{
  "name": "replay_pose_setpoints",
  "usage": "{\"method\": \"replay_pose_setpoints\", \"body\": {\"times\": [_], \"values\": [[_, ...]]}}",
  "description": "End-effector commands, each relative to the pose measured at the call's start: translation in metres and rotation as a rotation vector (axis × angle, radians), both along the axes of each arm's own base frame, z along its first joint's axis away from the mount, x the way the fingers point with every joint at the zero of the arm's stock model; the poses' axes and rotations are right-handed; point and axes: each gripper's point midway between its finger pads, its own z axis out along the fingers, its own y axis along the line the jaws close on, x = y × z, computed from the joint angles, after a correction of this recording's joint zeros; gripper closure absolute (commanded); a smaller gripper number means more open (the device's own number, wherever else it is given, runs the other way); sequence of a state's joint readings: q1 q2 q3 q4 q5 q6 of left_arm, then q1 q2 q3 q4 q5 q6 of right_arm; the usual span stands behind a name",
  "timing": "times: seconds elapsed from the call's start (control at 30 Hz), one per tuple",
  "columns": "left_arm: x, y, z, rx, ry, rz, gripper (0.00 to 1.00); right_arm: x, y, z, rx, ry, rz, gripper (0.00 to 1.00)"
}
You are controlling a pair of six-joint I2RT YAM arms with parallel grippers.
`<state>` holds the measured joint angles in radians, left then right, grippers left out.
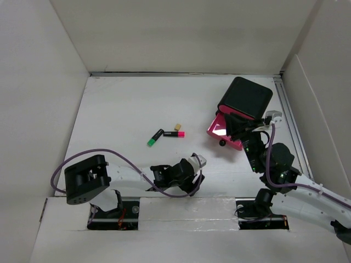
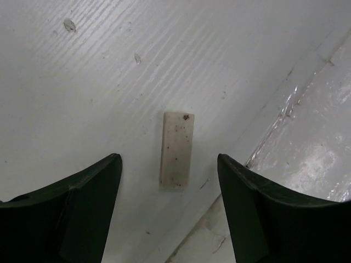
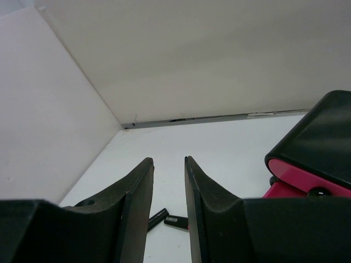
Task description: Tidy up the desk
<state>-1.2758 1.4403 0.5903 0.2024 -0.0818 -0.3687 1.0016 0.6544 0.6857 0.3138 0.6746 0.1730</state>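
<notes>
The desk (image 1: 126,109) is a large matte white tabletop. My left gripper (image 1: 195,166) is open low over its near edge. In the left wrist view a small off-white speckled eraser (image 2: 176,150) lies flat on the desk (image 2: 98,82), between my spread left gripper's (image 2: 169,159) fingers and untouched. My right gripper (image 1: 237,131) hangs in front of the black box's pink drawers. In the right wrist view the right gripper's (image 3: 169,160) jaws are a narrow gap apart with nothing between them.
The black box with pink drawers (image 1: 244,101) stands at the back right, one drawer (image 1: 219,129) pulled out. A green-tipped marker (image 1: 155,137), a pink-tipped marker (image 1: 173,133) and a small tan block (image 1: 177,126) lie mid-desk. White walls surround the desk.
</notes>
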Motion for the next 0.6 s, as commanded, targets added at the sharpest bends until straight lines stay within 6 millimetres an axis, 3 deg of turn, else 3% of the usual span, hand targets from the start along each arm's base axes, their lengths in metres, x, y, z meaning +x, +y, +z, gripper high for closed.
{"method": "replay_pose_setpoints", "body": {"times": [0.0,0.23,0.27,0.33,0.37,0.4,0.57], "values": [[-0.002,-0.011,0.002,-0.003,-0.011,-0.014,0.34,-0.005,-0.007,0.026,0.056,-0.04,0.005,0.65],[-0.01,-0.013,-0.017,0.103,-0.046,-0.037,0.58,-0.005,-0.006,0.026,0.055,-0.04,0.007,0.65],[-0.013,-0.015,-0.018,0.13,-0.07,-0.042,0.67,-0.005,-0.007,0.026,0.056,-0.04,0.005,0.65],[-0.012,-0.011,-0.032,0.209,-0.114,-0.026,0.73,-0.006,-0.009,0.027,0.061,-0.043,0.005,0.65],[-0.014,-0.014,-0.031,0.239,-0.129,-0.023,0.88,-0.007,-0.009,0.028,0.063,-0.045,0.006,0.65],[-0.015,-0.013,-0.038,0.267,-0.135,-0.017,0.91,-0.007,-0.01,0.028,0.066,-0.047,0.006,0.65],[0.001,-0.018,-0.019,0.245,-0.218,0.069,1.0,-0.008,-0.01,0.029,0.068,-0.048,0.01,0.65]]}}
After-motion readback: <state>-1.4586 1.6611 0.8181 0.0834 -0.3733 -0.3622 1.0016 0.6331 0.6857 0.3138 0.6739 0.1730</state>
